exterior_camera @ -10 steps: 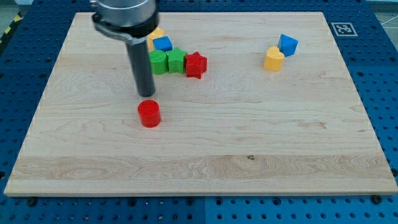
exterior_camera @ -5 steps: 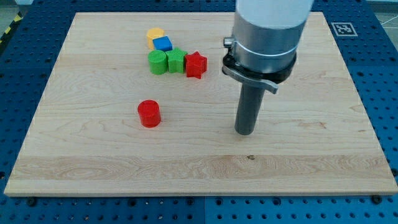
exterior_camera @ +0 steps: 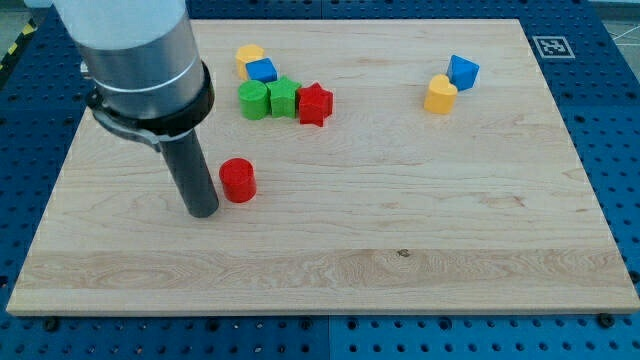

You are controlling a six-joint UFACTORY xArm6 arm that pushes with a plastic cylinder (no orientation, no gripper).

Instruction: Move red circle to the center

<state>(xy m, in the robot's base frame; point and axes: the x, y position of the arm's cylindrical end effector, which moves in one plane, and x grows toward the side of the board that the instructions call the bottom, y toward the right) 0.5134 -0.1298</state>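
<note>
Red circle (exterior_camera: 238,180): short upright cylinder, seen left of surface (exterior_camera: 330,270) centre
My tip (exterior_camera: 203,212): just left of it
Jaws: none fitted
Red star (exterior_camera: 315,103): above, well apart

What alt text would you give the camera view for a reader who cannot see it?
My tip rests on a wooden board just to the view's left of the red circle. Above sit a yellow block, blue block, two green blocks and a red star; another yellow-and-blue pair lies upper right.
</note>
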